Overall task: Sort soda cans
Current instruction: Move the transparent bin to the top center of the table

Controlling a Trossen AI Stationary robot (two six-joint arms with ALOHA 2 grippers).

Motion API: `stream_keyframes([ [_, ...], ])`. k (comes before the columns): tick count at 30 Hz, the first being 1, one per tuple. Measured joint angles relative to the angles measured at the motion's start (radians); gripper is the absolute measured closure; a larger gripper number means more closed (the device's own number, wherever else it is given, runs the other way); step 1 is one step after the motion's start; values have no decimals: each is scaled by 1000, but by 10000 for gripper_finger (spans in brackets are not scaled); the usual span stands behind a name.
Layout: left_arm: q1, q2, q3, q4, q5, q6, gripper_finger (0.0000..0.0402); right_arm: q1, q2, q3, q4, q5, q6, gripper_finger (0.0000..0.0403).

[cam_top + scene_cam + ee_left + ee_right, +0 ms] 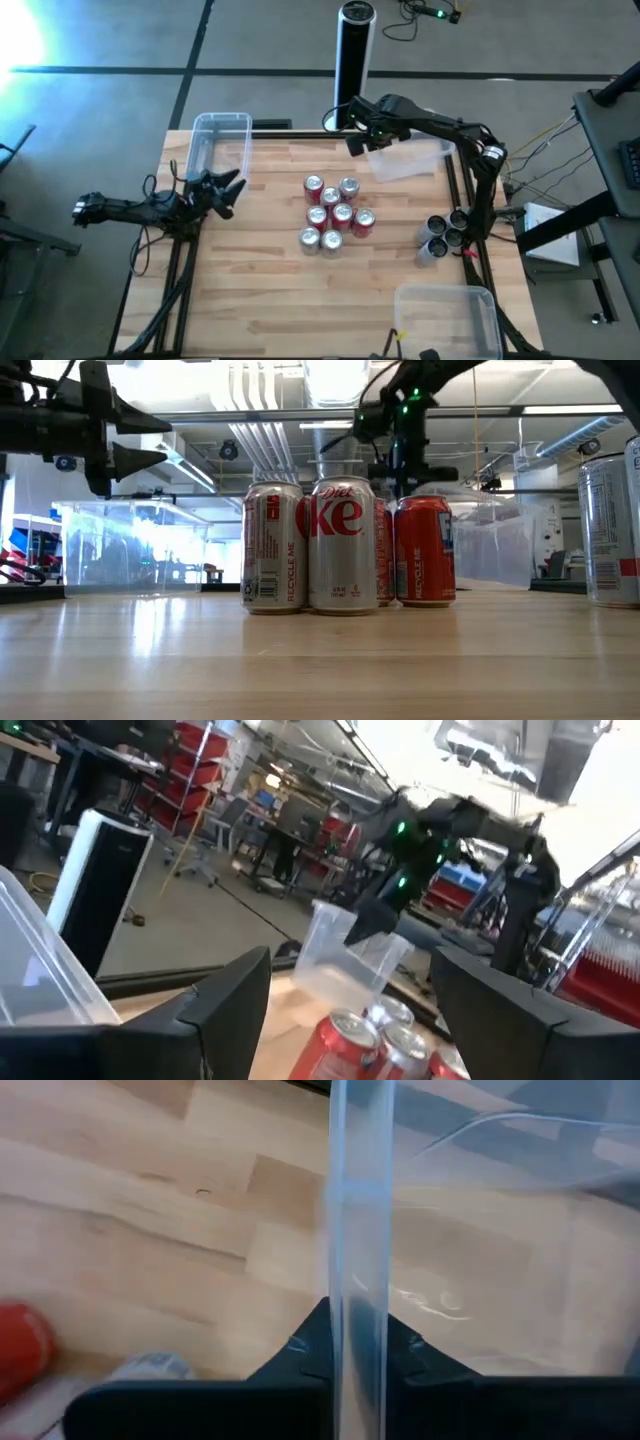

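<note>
Eight cans (333, 215) cluster mid-frame while right gripper (362, 140) pinches tub (410, 160) wall — likely repositioning it for sorting — left gripper (228, 190) open.

"Diet Coke" (partly hidden) and "RECYCLE ME" on front silver can (343, 545)

Bright, even room light, glare in spots
White glare burns my high view's far-left corner; ceiling lights shine on the table (320, 660); my left wrist view blurs

Red and silver soda cans (334, 216) upright, clustered mid-table, dark cans (443, 233) right edge
</note>
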Motion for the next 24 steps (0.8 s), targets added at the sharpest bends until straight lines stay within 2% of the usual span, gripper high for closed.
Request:
stream_keyframes([
  [5,0,55,0,0,7,0,141,82,-74,0,6,1,-25,385],
  [10,1,100,0,2,7,0,141,164,-119,0,78,51,-188,386],
  [15,1,126,0,15,-3,-3,141,185,-110,0,214,59,-449,386],
  [20,1,139,0,77,-14,-4,141,185,-47,0,326,-18,-767,387],
  [24,1,138,0,90,-14,-48,141,185,-1,0,326,-81,-935,387],
])
